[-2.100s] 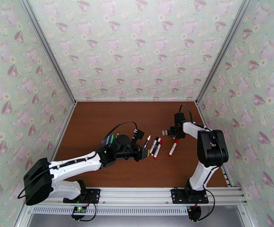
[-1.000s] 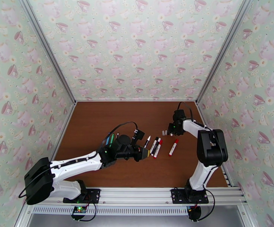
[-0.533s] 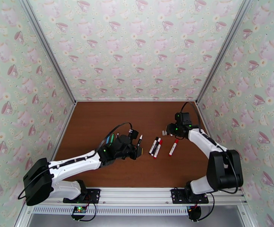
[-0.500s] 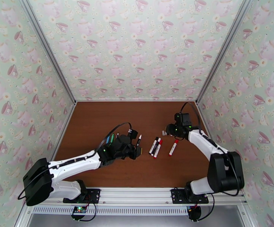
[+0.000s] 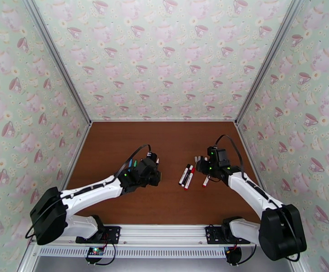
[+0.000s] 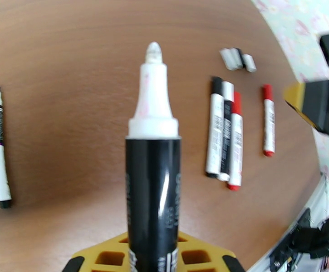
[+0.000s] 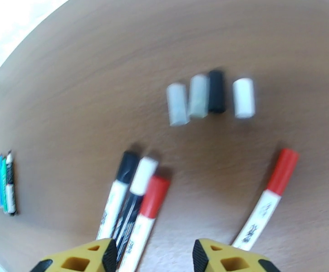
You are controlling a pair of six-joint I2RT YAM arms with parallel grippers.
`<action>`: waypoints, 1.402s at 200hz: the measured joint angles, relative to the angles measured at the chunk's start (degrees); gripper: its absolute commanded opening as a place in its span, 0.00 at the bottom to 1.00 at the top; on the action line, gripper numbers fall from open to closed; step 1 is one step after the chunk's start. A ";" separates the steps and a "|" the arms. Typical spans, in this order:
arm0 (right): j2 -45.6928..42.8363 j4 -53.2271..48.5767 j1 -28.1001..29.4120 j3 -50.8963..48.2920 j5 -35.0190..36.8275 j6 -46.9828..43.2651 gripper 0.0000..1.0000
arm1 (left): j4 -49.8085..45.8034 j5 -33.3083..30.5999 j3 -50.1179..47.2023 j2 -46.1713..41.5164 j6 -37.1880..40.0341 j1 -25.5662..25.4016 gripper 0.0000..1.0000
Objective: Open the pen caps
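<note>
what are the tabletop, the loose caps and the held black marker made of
Tabletop: likely wood-grain laminate or veneer, brown streaks, low sheen.
Loose caps: probably moulded plastic, plain opaque white, grey and black; finish too blurred.
Black marker in the left gripper: glossy barrel, likely plastic, with bright streak reflections; matte white collar.
</note>
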 measured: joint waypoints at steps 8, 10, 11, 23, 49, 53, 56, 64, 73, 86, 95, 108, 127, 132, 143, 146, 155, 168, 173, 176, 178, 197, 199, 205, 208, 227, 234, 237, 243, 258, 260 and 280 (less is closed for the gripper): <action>-0.70 0.24 0.22 -0.63 -1.51 0.04 0.60 | -0.22 -0.42 0.13 0.79 0.00 0.48 0.13; -0.87 0.28 0.31 -0.83 -1.88 -0.02 0.61 | -0.28 -0.48 0.13 0.94 0.00 0.61 0.13; -0.94 0.31 0.33 -0.87 -2.01 0.04 0.62 | -0.31 -0.52 0.13 1.01 0.00 0.66 0.13; -2.32 0.63 1.29 -1.70 -3.91 0.11 0.68 | -0.59 -0.90 0.15 2.12 -0.02 1.31 0.13; -5.95 1.42 6.25 -2.12 -5.31 0.96 0.89 | -1.11 -1.42 0.42 4.28 -0.02 2.34 0.13; -6.49 1.64 7.08 -2.12 -5.31 1.20 0.92 | -1.27 -1.46 0.59 4.59 -0.02 2.45 0.14; -6.99 1.88 7.91 -2.16 -5.38 1.29 0.95 | -1.46 -1.49 0.79 4.83 -0.02 2.56 0.14; -8.20 2.54 9.62 -2.25 -5.20 1.42 1.00 | -1.55 -1.66 1.20 5.42 -0.02 2.71 0.14; -9.40 3.37 11.43 -2.34 -5.07 2.14 1.00 | -1.95 -1.88 1.84 6.19 -0.02 2.82 0.14; -10.73 4.66 13.11 -2.34 -4.96 2.38 1.00 | -2.34 -2.32 2.64 7.06 -0.02 2.84 0.14; -11.37 5.49 13.86 -2.34 -4.57 2.54 1.00 | -2.58 -2.80 3.19 7.67 0.00 2.84 0.15; -11.93 6.38 14.64 -2.34 -4.37 2.56 1.00 | -3.06 -3.58 3.85 8.48 0.07 2.84 0.15; -12.48 7.26 15.82 -2.34 -4.42 2.56 1.00 | -3.56 -5.09 4.70 9.90 0.66 2.95 0.17; -12.61 7.41 16.13 -2.34 -4.42 2.54 1.00 | -3.65 -5.53 4.90 10.32 0.98 3.08 0.17; -13.16 7.82 17.11 -2.34 -4.39 2.56 1.00 | -3.82 -6.49 5.29 11.32 1.55 3.21 0.17; -13.33 7.96 17.38 -2.34 -4.44 2.56 1.00 | -3.87 -6.69 5.40 11.54 1.81 3.21 0.17; -13.99 8.59 18.45 -2.38 -4.42 2.58 1.00 | -3.85 -7.45 5.57 12.26 2.36 3.32 0.17; -15.04 9.62 19.89 -2.58 -4.44 2.62 1.00 | -4.02 -8.52 5.64 13.09 3.04 3.54 0.18; -15.41 9.94 20.46 -2.67 -4.42 2.62 1.00 | -4.09 -8.87 5.64 13.35 3.23 3.58 0.18; -15.58 10.01 20.83 -2.69 -4.37 2.60 1.00 | -4.17 -9.05 5.64 13.55 3.28 3.67 0.19; -15.69 10.08 21.09 -2.71 -4.33 2.58 1.00 | -4.22 -9.18 5.64 13.64 3.32 3.72 0.19; -16.13 10.29 23.76 -2.71 -3.48 2.54 1.00 | -4.66 -10.05 5.64 14.56 4.00 4.39 0.22; -16.13 10.29 24.00 -2.71 -3.32 2.51 1.00 | -4.66 -10.12 5.64 14.62 4.00 4.48 0.22; -16.11 10.27 24.70 -2.71 -2.89 2.49 1.00 | -4.74 -10.45 5.64 14.86 4.31 4.74 0.22; -16.09 10.27 25.09 -2.71 -2.75 2.49 1.00 | -4.85 -10.67 5.73 15.06 4.50 4.90 0.22; -15.50 10.40 26.88 -2.69 -1.86 2.54 1.00 | -5.88 -11.37 7.43 16.76 5.27 5.64 0.22; -15.02 10.47 27.41 -2.69 -1.40 2.54 1.00 | -6.12 -11.72 8.20 17.31 5.51 5.84 0.23; -14.69 10.47 27.69 -2.69 -1.31 2.56 1.00 | -6.25 -11.89 8.52 17.51 5.57 5.86 0.23; -14.14 10.51 28.09 -2.69 -0.96 2.56 1.00 | -6.49 -12.35 9.20 17.88 5.73 5.95 0.23; -12.79 10.78 28.98 -2.60 -0.33 2.56 1.00 | -7.04 -13.22 10.54 18.60 6.14 6.23 0.23; -12.66 10.80 29.07 -2.58 -0.20 2.56 1.00 | -7.06 -13.33 10.67 18.71 6.19 6.23 0.23; -11.13 10.78 29.92 -1.86 0.66 2.54 1.00 | -7.34 -13.90 11.76 19.80 6.51 6.75 0.23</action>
